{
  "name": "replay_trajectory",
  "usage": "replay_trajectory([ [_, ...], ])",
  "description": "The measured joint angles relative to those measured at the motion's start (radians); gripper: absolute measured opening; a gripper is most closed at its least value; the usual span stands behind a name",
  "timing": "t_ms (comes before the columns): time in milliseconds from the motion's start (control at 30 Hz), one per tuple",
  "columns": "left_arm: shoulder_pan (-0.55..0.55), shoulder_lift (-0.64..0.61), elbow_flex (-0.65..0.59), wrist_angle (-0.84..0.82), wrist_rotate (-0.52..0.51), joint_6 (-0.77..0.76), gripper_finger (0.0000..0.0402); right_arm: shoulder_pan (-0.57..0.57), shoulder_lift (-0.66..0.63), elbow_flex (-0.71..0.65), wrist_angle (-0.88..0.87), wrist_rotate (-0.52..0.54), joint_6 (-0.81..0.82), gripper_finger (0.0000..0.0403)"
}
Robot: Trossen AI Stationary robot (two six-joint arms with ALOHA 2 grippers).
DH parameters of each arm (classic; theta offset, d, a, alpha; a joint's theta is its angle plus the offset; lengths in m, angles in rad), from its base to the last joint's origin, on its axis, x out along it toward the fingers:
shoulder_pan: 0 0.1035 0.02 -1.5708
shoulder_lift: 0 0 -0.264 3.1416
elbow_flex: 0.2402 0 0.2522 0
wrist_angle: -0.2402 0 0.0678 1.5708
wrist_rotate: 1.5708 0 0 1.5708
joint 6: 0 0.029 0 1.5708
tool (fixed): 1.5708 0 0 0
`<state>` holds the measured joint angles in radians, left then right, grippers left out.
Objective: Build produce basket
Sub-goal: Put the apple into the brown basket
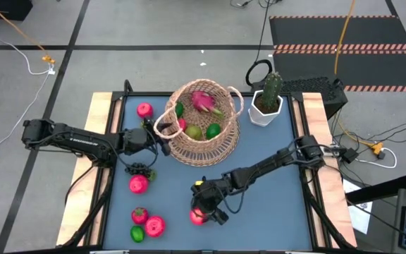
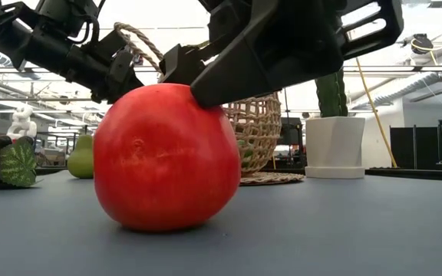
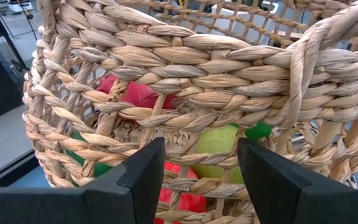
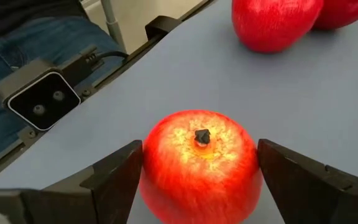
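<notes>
The tan wicker basket (image 1: 203,123) stands at the table's far middle, tipped a little toward the left. It holds a pink dragon fruit (image 1: 204,101), a lime (image 1: 213,130), a pear (image 1: 194,132) and a red fruit (image 3: 135,93). My left gripper (image 1: 162,142) is open at the basket's left wall (image 3: 185,118), below a loop handle (image 1: 164,123). My right gripper (image 1: 200,214) is shut on a red apple (image 4: 197,165) near the table's near edge. My left gripper has its open fingers (image 3: 145,177) close against the basket's woven wall; whether they touch it I cannot tell. My right gripper pinches the red apple's two opposite sides (image 4: 146,177) between its fingers, stem end (image 4: 201,135) showing between them. The fingers slant down from the far right. The apple's underside (image 2: 167,226) rests on the table.
Loose fruit lies at the near left: a dark grape bunch (image 1: 141,171), red apples (image 1: 138,185) (image 1: 155,226) (image 1: 140,215) and a lime (image 1: 137,233). Another red apple (image 1: 144,109) lies left of the basket. A cactus in a white pot (image 1: 266,106) stands at the far right. A camera (image 4: 39,102) sits at the near edge.
</notes>
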<state>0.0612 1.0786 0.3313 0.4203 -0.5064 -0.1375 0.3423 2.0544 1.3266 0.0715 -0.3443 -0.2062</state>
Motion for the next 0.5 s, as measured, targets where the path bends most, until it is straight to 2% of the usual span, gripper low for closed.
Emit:
replay_trajectory([
  [500, 0.005, 0.0, 0.0, 0.001, 0.0, 0.003, 0.0205, -0.033, -0.002, -0.003, -0.019, 0.034, -0.015, 0.0306],
])
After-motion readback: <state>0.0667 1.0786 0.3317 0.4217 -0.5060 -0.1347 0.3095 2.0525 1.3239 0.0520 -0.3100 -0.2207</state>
